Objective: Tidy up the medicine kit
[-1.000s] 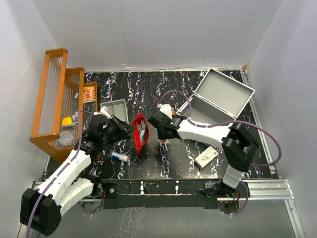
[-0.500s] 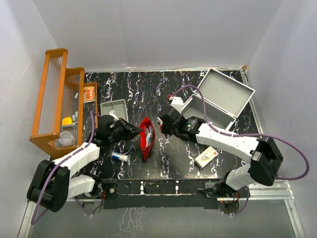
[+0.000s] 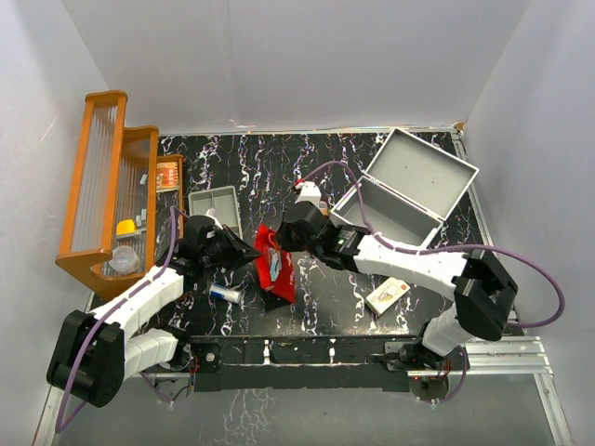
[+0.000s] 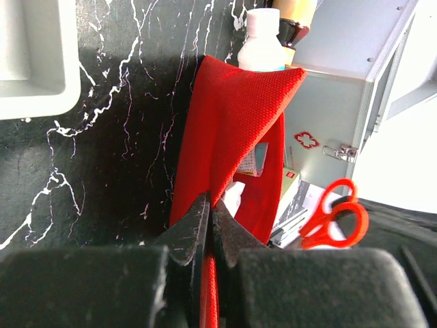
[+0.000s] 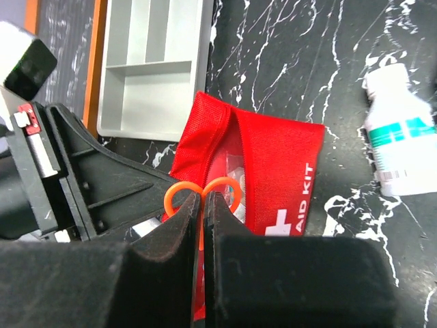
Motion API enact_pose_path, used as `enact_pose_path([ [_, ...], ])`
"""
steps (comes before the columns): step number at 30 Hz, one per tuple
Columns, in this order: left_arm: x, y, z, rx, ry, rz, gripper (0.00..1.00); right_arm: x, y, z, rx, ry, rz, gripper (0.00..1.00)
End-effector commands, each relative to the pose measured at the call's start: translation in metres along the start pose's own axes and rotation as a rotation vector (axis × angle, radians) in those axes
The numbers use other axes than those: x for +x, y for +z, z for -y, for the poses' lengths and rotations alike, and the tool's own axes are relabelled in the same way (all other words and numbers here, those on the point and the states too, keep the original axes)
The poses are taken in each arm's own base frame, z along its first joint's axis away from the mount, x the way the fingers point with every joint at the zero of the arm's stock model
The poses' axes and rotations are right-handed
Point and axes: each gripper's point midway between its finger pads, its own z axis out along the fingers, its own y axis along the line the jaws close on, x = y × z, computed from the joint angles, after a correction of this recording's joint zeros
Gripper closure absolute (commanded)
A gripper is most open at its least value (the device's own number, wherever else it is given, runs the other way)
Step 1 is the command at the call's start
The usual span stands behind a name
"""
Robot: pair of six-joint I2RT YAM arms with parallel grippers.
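1. Top view. The light-grey rectangular metal medicine kit (image 3: 423, 172) sits at the far right of the black marbled table (image 3: 325, 153). Its lid is thrown back, and it is well apart from both my jaws. My left gripper (image 3: 251, 249) and right gripper (image 3: 280, 243) meet at the red fabric first-aid pouch (image 3: 279, 271) near table centre. A small shallow grey plastic tray (image 3: 216, 203) lies just beyond my left gripper.
2. Left wrist view. My left jaws are closed on the near edge of the pouch, with red fabric pinched between the tips. The pouch mouth gapes and packets show inside. The orange-handled scissors (image 4: 317, 236) sit at the right side of the mouth. A white plastic bottle (image 4: 265, 41) shows beyond the pouch. The kit's front wall, with red cross mark and latch, is behind to the right.
3. Right wrist view. My right jaws are closed on the scissors where the two loops meet; the blades are hidden. The loops hang over the open pouch mouth. The tray lies beyond and the bottle to the right.
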Motion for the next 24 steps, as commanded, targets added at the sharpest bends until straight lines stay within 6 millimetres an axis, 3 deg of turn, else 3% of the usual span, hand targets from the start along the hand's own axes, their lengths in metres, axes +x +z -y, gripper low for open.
enact_pose_path([
  [1, 0.001, -0.005, 0.006, 0.021, 0.032, -0.007, 1.00, -0.012, 0.009, -0.035, -0.085, -0.029, 0.050, 1.00],
  [6, 0.001, -0.005, 0.011, 0.042, 0.051, -0.016, 1.00, 0.004, 0.020, -0.028, -0.055, -0.101, 0.014, 1.00],
  [14, 0.000, -0.006, 0.015, 0.050, 0.061, -0.015, 1.00, 0.013, 0.023, -0.012, 0.016, -0.134, -0.008, 1.00],
  [24, -0.002, -0.004, 0.018, 0.061, 0.051, -0.012, 1.00, 0.042, 0.014, -0.007, 0.043, -0.160, -0.099, 1.00],
])
